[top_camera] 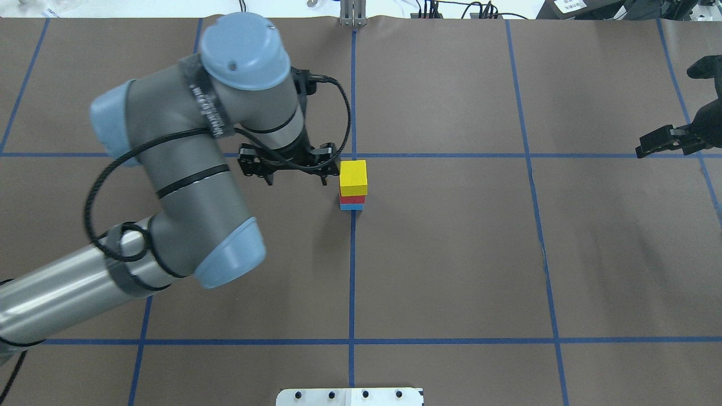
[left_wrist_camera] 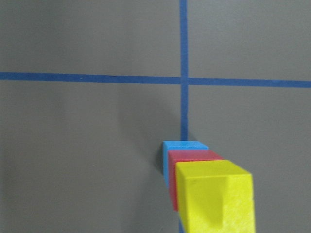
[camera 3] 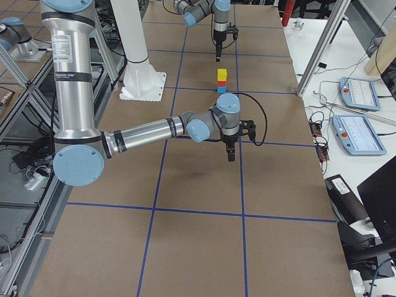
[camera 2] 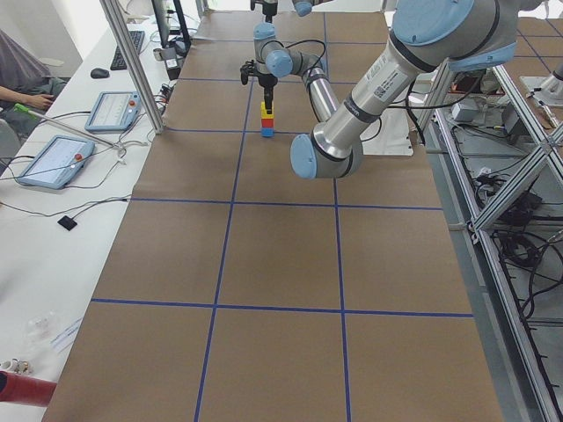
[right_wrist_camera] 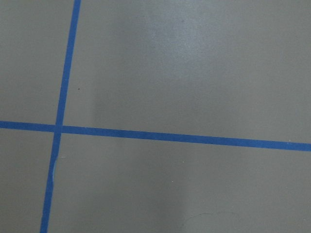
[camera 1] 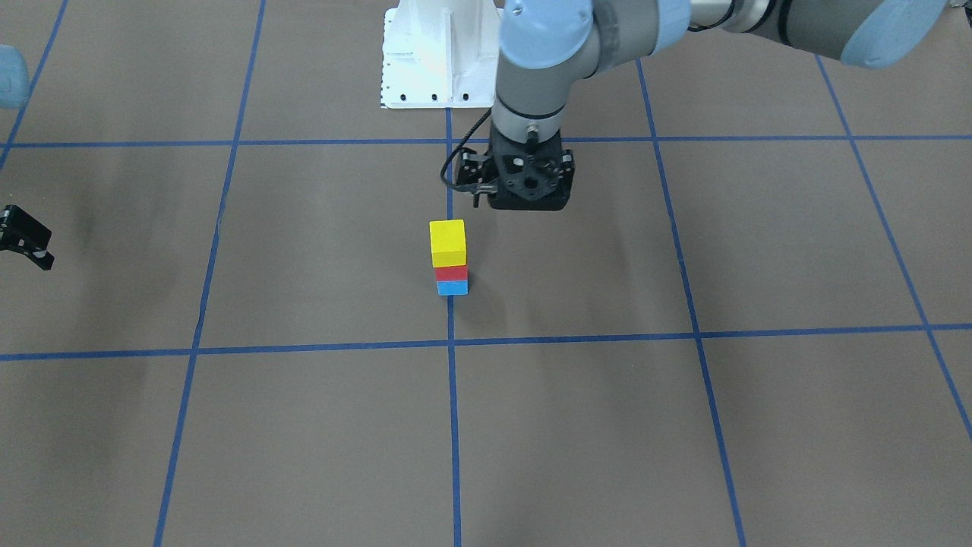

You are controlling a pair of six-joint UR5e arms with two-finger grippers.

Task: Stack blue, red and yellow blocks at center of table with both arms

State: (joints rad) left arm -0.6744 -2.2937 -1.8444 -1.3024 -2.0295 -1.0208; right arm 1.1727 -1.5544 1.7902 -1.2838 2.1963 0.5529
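A yellow block (top_camera: 353, 176) sits on a red block (top_camera: 352, 199), which sits on a blue block (top_camera: 351, 206). They form one upright stack on the centre grid line, also seen in the front view (camera 1: 448, 241) and low in the left wrist view (left_wrist_camera: 214, 194). My left gripper (top_camera: 296, 177) hangs raised just beside the stack on my left. Its jaws look open and empty, and it touches no block. My right gripper (top_camera: 657, 144) hangs far off at the table's right edge, is open and holds nothing.
The robot's white base plate (camera 1: 437, 53) stands at the near middle edge. Blue tape lines (top_camera: 451, 155) divide the brown table into squares. Control tablets (camera 2: 53, 158) and a metal post (camera 2: 132, 61) stand along the operators' side.
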